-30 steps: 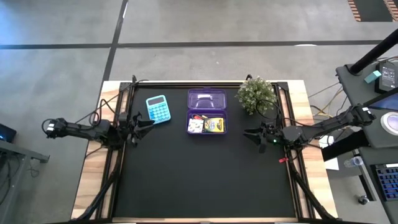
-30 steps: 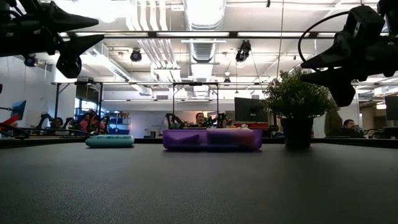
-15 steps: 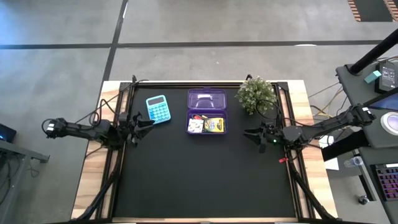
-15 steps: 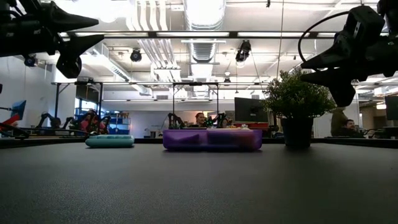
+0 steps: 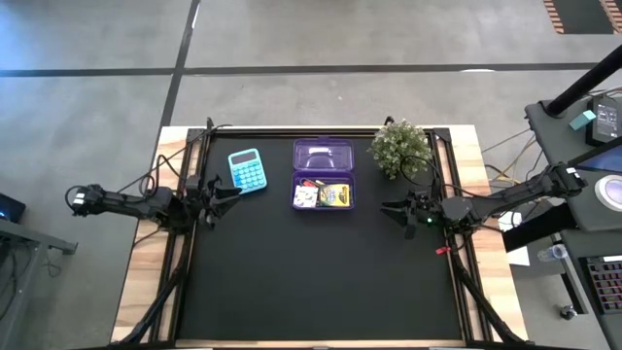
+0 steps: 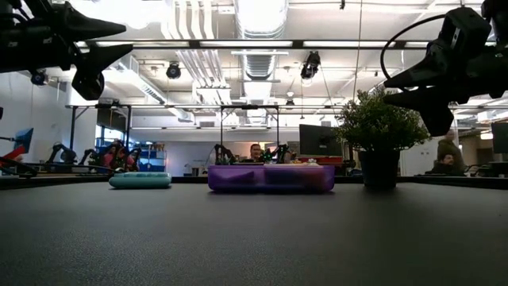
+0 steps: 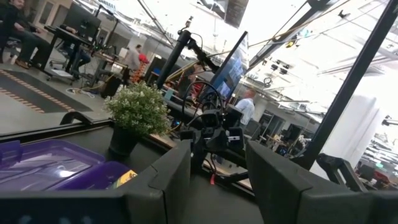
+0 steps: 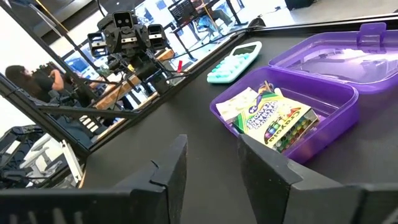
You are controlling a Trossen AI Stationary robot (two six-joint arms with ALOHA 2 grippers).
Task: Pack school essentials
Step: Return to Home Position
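Observation:
An open purple plastic case (image 5: 324, 188) sits at the far middle of the black mat; its lid (image 5: 323, 156) lies flat behind the tray. Inside the tray rest a yellow-green crayon box (image 8: 278, 117), a small white patterned packet (image 8: 239, 104) and a red marker (image 5: 309, 183). My left gripper (image 5: 229, 192) hovers open at the mat's left side, above the table. My right gripper (image 5: 391, 208) hovers open at the right side, pointing at the case. Scissors and thin pens are not visible.
A teal calculator (image 5: 247, 169) lies left of the case. A potted green plant (image 5: 399, 148) stands to its right, near my right gripper. The near half of the black mat (image 5: 321, 282) is bare. People sit at desks in the room beyond.

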